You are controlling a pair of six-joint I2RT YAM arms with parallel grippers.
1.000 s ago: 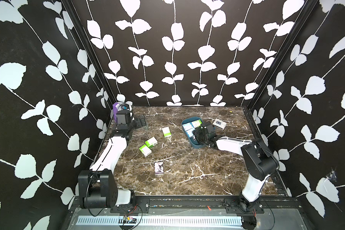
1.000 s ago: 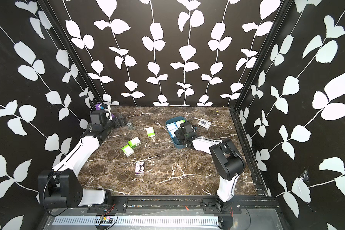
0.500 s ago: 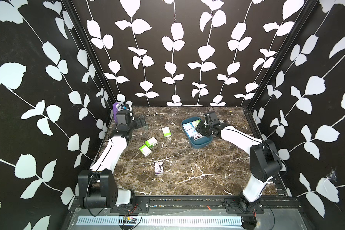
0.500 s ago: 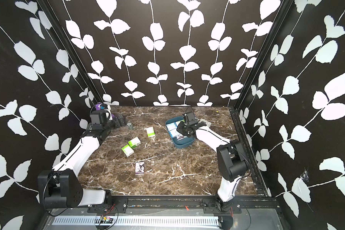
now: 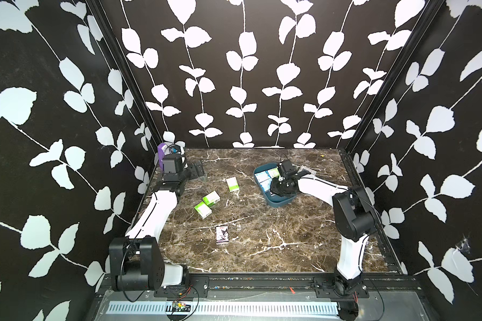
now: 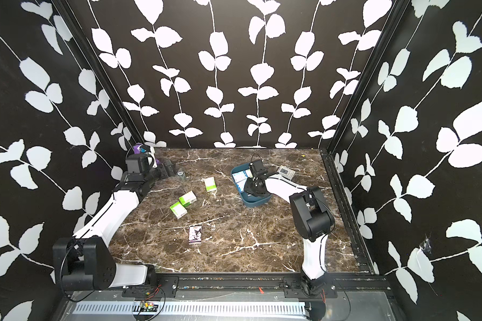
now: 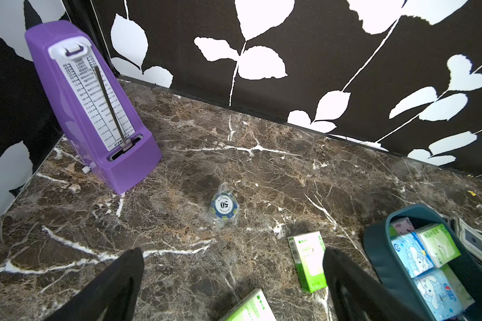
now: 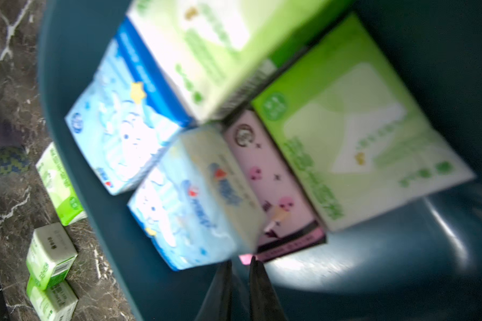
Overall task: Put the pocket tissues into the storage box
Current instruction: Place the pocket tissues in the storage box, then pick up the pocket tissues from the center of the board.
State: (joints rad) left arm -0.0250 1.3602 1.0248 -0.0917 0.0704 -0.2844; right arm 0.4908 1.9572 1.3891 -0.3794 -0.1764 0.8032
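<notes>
The right arm (image 5: 317,187) has swung back. Half a second ago it reached toward the far end of the box (image 5: 276,205); now the right jaws hang inside the box, over its bare near end. The left arm (image 5: 162,205) and the loose packs lie as they did a second ago.

The right jaws are pinched almost together with nothing clearly held. In the blurred right wrist view a pink corner sits right at their tips, and I cannot tell whether they touch it. Just past the tips, five packs fill the far part of the box: two blue (image 8: 123,119), one pink (image 8: 273,189) and two green (image 8: 351,144).

Four packs are still out on the surface (image 5: 262,250), all beyond the box's long wall on the left arm's side. The nearest green pack (image 5: 232,184) lies near that wall, its long axis roughly along it. A green pair (image 5: 211,198) sits farther out, close together. The cartoon pack (image 5: 222,234) is farthest, off toward the front.

The left jaws stand wide apart and empty, out beyond the nearest green pack, which shows just beside them in the left wrist view. By my reading the left arm has the shorter reach. The right jaws would first have to rise over the wall.
</notes>
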